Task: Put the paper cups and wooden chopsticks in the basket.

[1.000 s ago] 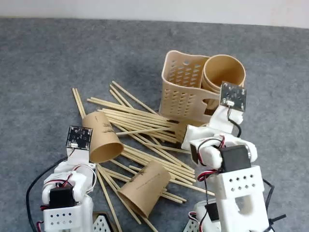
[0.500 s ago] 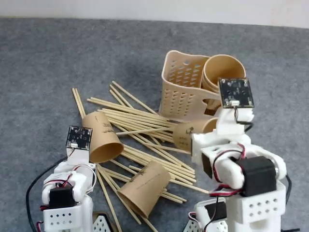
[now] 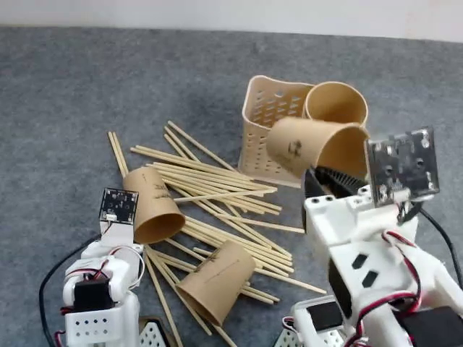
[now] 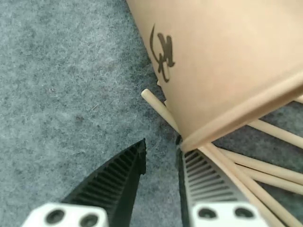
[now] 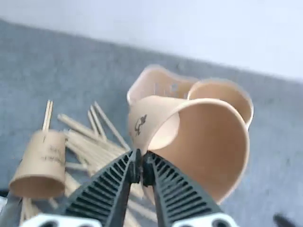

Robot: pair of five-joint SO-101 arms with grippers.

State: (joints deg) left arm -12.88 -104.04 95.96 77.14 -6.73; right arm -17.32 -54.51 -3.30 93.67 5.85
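At the lower left of the high view stands the left arm (image 3: 98, 303), with the left paper cup (image 3: 148, 204) lying on its side on the grey carpet (image 3: 72, 87) just above it, mouth toward the bottom of the frame. In the left wrist view the left gripper (image 4: 161, 146) sits low over the carpet with its jaws apart and nothing between them; the right-hand finger's tip lies just beside this cup's (image 4: 222, 61) rim and seems to touch it, though the angle leaves that unsure. The wooden chopsticks (image 3: 210, 195) fan out across the centre of the high view, some running under the left paper cup. At lower centre the lower paper cup (image 3: 215, 280) lies on its side across several of them, mouth toward the bottom edge. Right of centre, in the upper half, the basket (image 3: 271, 126) stands upright, and the nested paper cup (image 3: 335, 105) sits in its right end, mouth up. Just below it the lifted paper cup (image 3: 315, 147) hangs in the air on its side, base pointing left, overlapping the basket's near wall in the picture. The right wrist view shows the right gripper (image 5: 141, 172) with its jaws pressed together on this cup's (image 5: 199, 142) rim wall. The right arm (image 3: 376, 267) fills the lower right corner.
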